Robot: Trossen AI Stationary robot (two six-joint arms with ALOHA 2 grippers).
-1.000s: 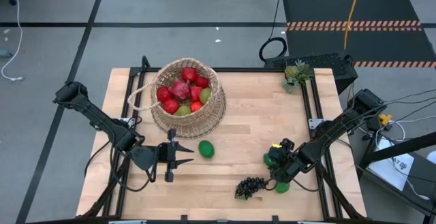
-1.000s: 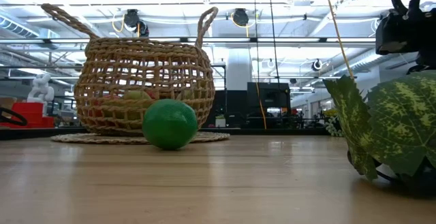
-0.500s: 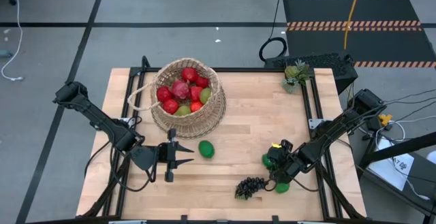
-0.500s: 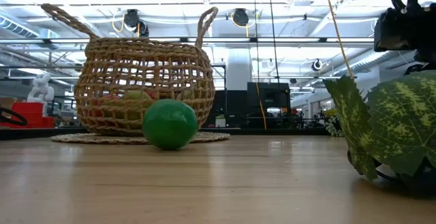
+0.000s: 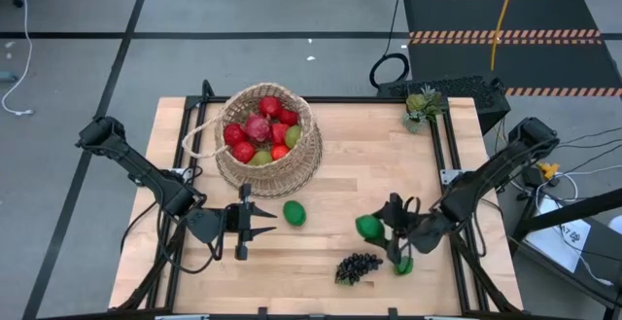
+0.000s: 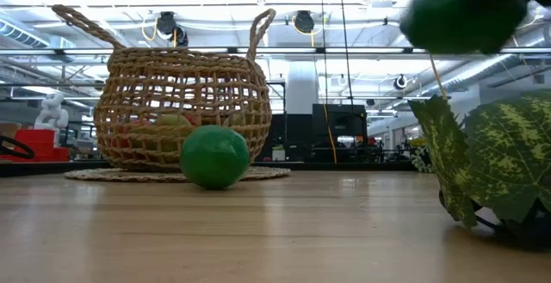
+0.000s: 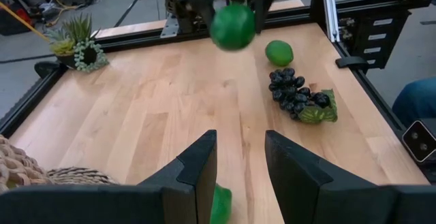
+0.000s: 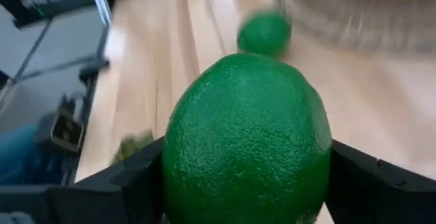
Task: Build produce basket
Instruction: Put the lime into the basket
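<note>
The right gripper point(image 5: 381, 229) clamps a lime point(image 5: 367, 227) above the tabletop's point(image 5: 369, 174) near-right corner — a shallow grip could drop it short of the basket point(image 5: 267, 141) — left fingers point(image 7: 197, 166) slightly parted, empty.

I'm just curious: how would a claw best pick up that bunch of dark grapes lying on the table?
Probably from straight above, pinching across the narrow middle of the grape bunch. It lies flat and lengthwise on the table, with its green leaf at one end, so the sides are free.
</note>
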